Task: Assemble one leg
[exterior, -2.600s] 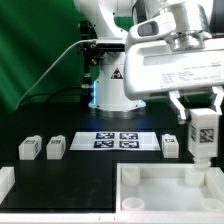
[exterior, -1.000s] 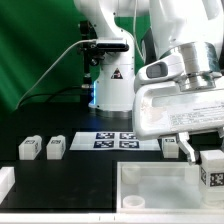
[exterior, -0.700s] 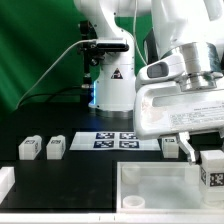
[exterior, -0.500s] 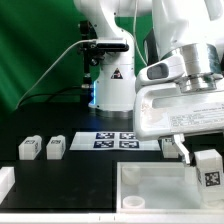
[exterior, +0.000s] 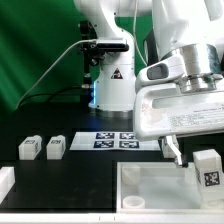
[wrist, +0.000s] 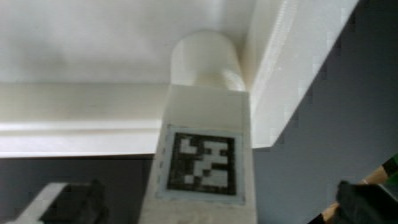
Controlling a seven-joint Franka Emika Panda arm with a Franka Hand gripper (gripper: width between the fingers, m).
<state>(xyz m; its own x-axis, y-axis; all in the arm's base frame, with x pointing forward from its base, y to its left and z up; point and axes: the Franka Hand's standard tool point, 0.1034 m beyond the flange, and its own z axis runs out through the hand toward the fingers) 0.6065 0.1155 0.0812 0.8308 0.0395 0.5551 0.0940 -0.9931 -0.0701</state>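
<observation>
A white leg (exterior: pixel 208 170) stands tilted to the left directly beneath the open pincer (wrist: pixel 222 197), its rounded end seated in a corner of the white tray (exterior: pixel 150 172). The pincer is spread wide and holds nothing: in the wrist view its dark fingers (wrist: pixel 68 200) flank the leg with clear gaps on both sides. The leg looks placed in its socket but probably not yet fastened. The step in hand appears to be the fixing of this one leg, and the next move would likely call for closing squarely on the block again and turning or pressing it home without tipping it out of the corner. Farther from the pincer, toward the exterior view's left, a first spare leg (exterior: pixel 28 148) and a second spare leg (exterior: pixel 56 147) sit side by side on the black table. The marker board (exterior: pixel 118 140) lies between them and the pincer. The only markings that can be made out are the black-and-white square tag (wrist: pixel 208 165) on the leg's face, similar tags on the board and the spare legs, a printed label on the pincer's housing, and a warning triangle (exterior: pixel 117 75) on the robot base (exterior: pixel 108 95). Any print on the pincer's housing is too small to read.
</observation>
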